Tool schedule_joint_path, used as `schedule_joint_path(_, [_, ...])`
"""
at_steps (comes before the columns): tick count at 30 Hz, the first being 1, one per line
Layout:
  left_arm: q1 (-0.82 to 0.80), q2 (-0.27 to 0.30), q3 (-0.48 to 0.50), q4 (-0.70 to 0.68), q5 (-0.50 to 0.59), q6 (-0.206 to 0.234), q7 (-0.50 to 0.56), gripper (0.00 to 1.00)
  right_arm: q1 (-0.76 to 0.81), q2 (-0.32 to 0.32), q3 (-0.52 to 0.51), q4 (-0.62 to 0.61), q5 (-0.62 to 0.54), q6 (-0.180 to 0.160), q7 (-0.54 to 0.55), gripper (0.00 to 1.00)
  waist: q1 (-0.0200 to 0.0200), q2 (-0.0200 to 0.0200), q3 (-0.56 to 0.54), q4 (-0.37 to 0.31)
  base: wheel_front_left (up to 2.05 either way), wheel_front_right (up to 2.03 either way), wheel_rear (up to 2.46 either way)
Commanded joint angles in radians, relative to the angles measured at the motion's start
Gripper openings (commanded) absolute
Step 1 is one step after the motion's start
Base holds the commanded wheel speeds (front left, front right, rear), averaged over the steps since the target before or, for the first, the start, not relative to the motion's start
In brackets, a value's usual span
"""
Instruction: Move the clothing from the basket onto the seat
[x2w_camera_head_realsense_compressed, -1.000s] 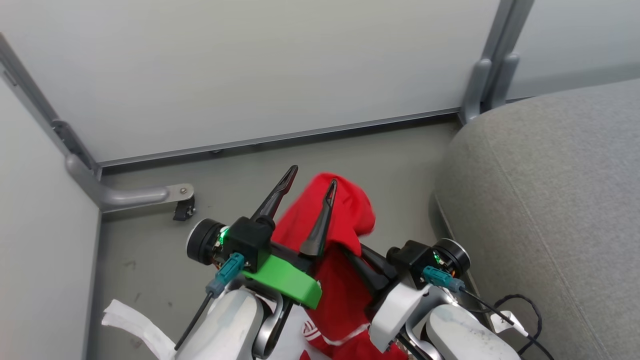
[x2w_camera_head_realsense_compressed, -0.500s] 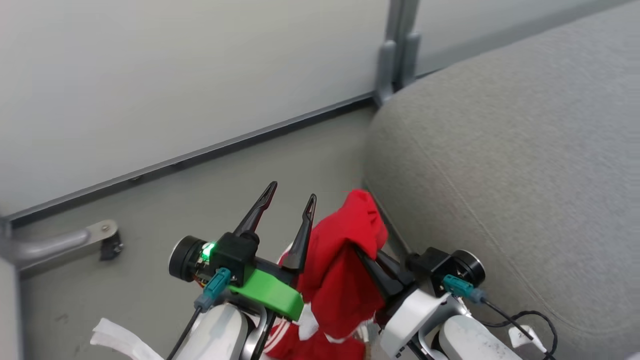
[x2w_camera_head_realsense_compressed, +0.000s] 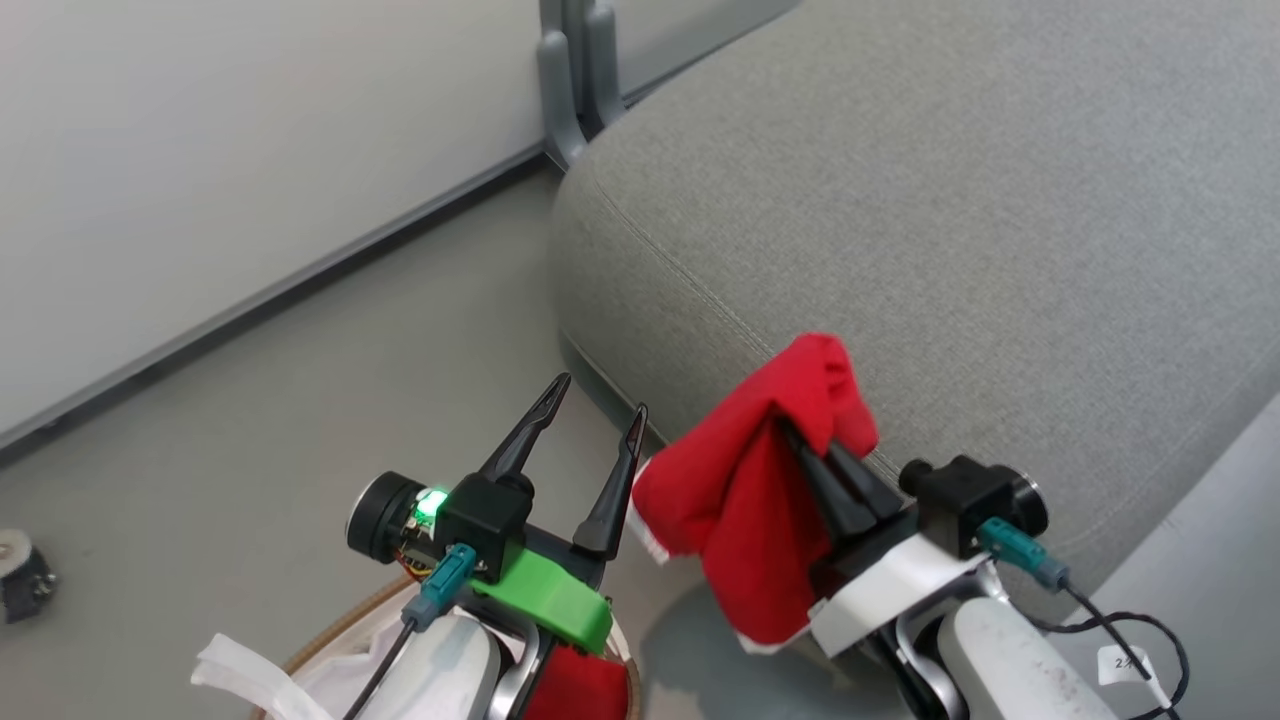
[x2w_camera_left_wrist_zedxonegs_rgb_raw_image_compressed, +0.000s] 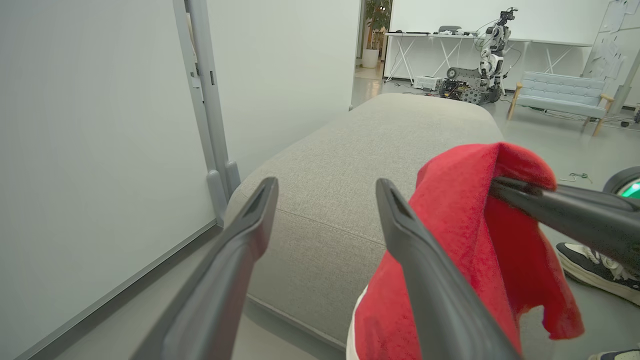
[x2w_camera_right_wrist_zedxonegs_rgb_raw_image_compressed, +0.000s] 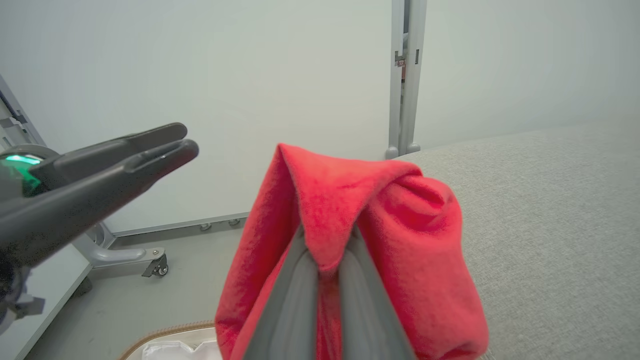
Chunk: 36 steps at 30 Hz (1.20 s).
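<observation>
1. R gripper (x2w_camera_head_realsense_compressed: 805, 440) pinched shut on clothing (x2w_camera_head_realsense_compressed: 735, 520), held high at seat (x2w_camera_head_realsense_compressed: 900, 200) near edge, prob. for drop onto it.
2. L gripper (x2w_camera_head_realsense_compressed: 602, 395) spread wide, empty, over basket (x2w_camera_head_realsense_compressed: 335, 632) rim, prob. to stay clear.

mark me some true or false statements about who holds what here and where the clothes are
1. The right gripper is shut on a red garment. True.
2. The left gripper grips the same garment. False: its jaws stand open and empty, beside the garment.
3. The red garment lies flat on the sofa. False: it hangs from the right gripper by the sofa's front edge.
4. Some red fabric sits in the basket. True.
5. A shoe is on the floor beyond the garment in the left wrist view. True.
</observation>
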Motion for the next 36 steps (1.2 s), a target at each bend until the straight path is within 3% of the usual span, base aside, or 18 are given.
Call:
schedule_joint_path(1, [-0.019, 0.024, -0.007, 0.001, -0.011, -0.005, 0.000, 1.00, -0.013, 0.001, -0.017, -0.018, -0.013, -0.001, -0.005, 0.00, 0.0001, -0.0001, 0.077, -0.049, 0.00, 0.00, 0.00])
schedule_joint_path(7, [-0.052, 0.091, -0.053, -0.011, -0.027, -0.005, 0.001, 1.00, -0.116, -0.018, -0.095, -0.044, -0.079, -0.001, -0.005, 0.00, 0.0001, -0.0001, 0.162, -0.057, 0.00, 0.00, 0.00])
schedule_joint_path(15, [-0.060, 0.181, -0.029, -0.060, -0.007, -0.005, 0.001, 1.00, -0.391, -0.130, -0.156, 0.012, -0.114, -0.001, -0.005, 0.00, 0.0001, -0.0001, 0.315, -0.053, 0.00, 0.00, 0.00])
schedule_joint_path(26, [-0.153, 0.259, -0.049, -0.124, 0.003, -0.005, 0.001, 1.00, -0.734, -0.262, -0.314, 0.191, -0.160, -0.001, -0.005, 0.00, 0.0001, -0.0001, 0.515, 0.062, 0.00, 0.00, 0.00])
schedule_joint_path(36, [-0.240, 0.269, -0.078, -0.152, 0.005, -0.005, 0.001, 1.00, -0.902, -0.320, -0.422, 0.399, -0.212, -0.001, -0.005, 0.00, 0.0001, -0.0001, 0.632, 0.155, 0.00, 0.00, 0.00])
